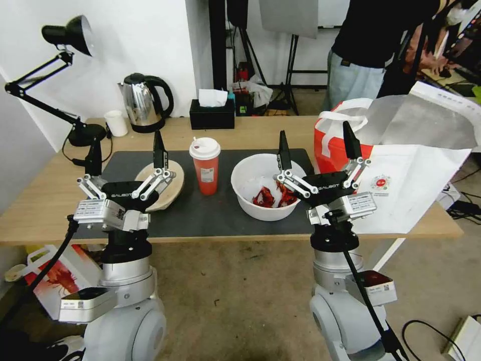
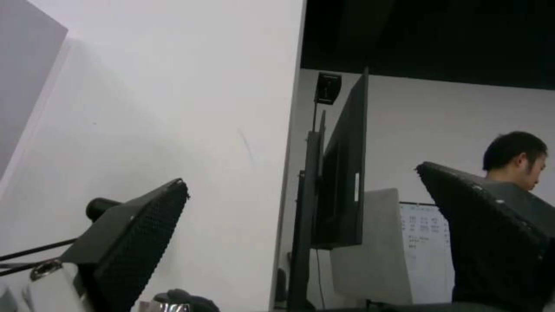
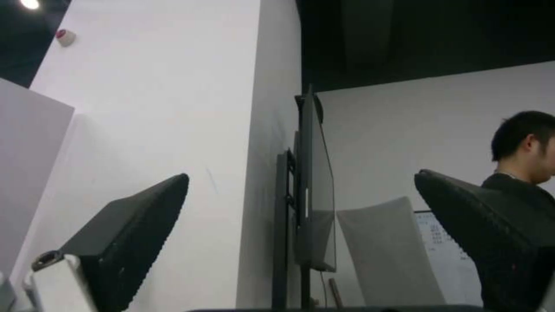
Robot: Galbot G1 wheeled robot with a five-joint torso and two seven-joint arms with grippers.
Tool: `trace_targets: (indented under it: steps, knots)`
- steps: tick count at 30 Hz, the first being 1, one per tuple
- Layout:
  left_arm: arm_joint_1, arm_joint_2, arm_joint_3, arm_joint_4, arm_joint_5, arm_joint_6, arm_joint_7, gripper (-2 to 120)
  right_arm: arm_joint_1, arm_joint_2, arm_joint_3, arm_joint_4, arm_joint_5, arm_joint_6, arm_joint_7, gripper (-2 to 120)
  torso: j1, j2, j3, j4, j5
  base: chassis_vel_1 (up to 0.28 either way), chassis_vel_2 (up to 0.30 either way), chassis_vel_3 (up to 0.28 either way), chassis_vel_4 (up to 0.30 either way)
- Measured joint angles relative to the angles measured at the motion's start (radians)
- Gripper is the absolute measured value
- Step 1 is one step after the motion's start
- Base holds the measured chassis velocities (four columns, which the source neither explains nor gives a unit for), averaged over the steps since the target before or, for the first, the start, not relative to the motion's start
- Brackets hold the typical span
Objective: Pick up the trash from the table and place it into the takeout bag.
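Head view shows both arms raised at the near edge of the worktop point(image 1: 240, 133), wrists bent so the fingers point upward; that would explain why the wrist cameras look at wall and ceiling. The left gripper point(image 1: 126, 150) has its fingers spread wide with nothing between them, and the right gripper point(image 1: 317, 145) is spread the same way, also empty. Judging by this pose, no pick has begun.

Just beyond the left fingers lies the shallow beige lid point(image 1: 161, 186), resting on the dark mat point(image 1: 210, 210). Between the two grippers stands the tall red cup point(image 1: 206, 165), upright, its white lid on, so what it holds is hidden. The wide white bowl point(image 1: 265, 188) sits just behind the right gripper's left finger; red crayfish shells point(image 1: 273, 196) lie in a small heap at its bottom, and the rest is bare.

To the outer side of the right fingers stands the takeout bag point(image 1: 401, 175), mouth gaping and foil lining showing, which I'd say leaves it ready to receive things. Whether anything is inside cannot be told.
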Motion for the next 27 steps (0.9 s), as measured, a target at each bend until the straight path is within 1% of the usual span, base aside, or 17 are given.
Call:
trace_targets:
  steps: [15,20,22,24,25,26,27]
  knots:
    - [0.007,-0.002,0.000,-0.008,0.000,0.000,0.000,100,-0.001,-0.009,-0.004,0.006,0.003,-0.004,0.000,100,0.000,0.000,0.000,0.0000,0.0000,0.000,0.000,0.000,0.000]
    - [0.007,-0.003,0.001,-0.008,0.000,0.000,0.000,100,0.011,-0.041,-0.015,0.007,0.043,-0.025,-0.005,100,0.000,0.000,0.000,-0.0001,0.0001,0.000,0.000,0.000,0.000]
    - [0.007,-0.001,0.002,-0.008,0.000,0.000,0.001,100,0.041,-0.120,-0.041,0.010,0.125,-0.081,-0.007,100,0.000,0.000,0.000,0.0000,0.0001,0.000,0.000,0.000,0.000]
    - [0.009,0.004,0.003,-0.008,-0.004,0.000,0.001,100,0.073,-0.229,-0.070,0.016,0.241,-0.137,-0.007,100,0.000,0.000,0.000,0.0001,0.0001,0.000,0.000,0.000,0.000]
    - [0.009,0.004,0.003,-0.008,-0.004,0.000,0.001,100,0.073,-0.229,-0.070,0.016,0.241,-0.137,-0.007,100,0.000,0.000,0.000,0.0001,0.0001,0.000,0.000,0.000,0.000]
    - [0.010,0.006,0.003,-0.008,-0.005,0.000,0.001,100,0.096,-0.298,-0.083,0.023,0.310,-0.165,-0.001,100,0.000,0.000,0.000,0.0001,0.0002,0.000,0.000,0.000,0.000]
    - [0.011,0.006,0.003,-0.008,-0.006,0.000,0.001,100,0.114,-0.350,-0.094,0.029,0.358,-0.180,0.006,100,0.000,0.000,0.000,-0.0002,0.0008,0.000,0.000,0.000,0.000]
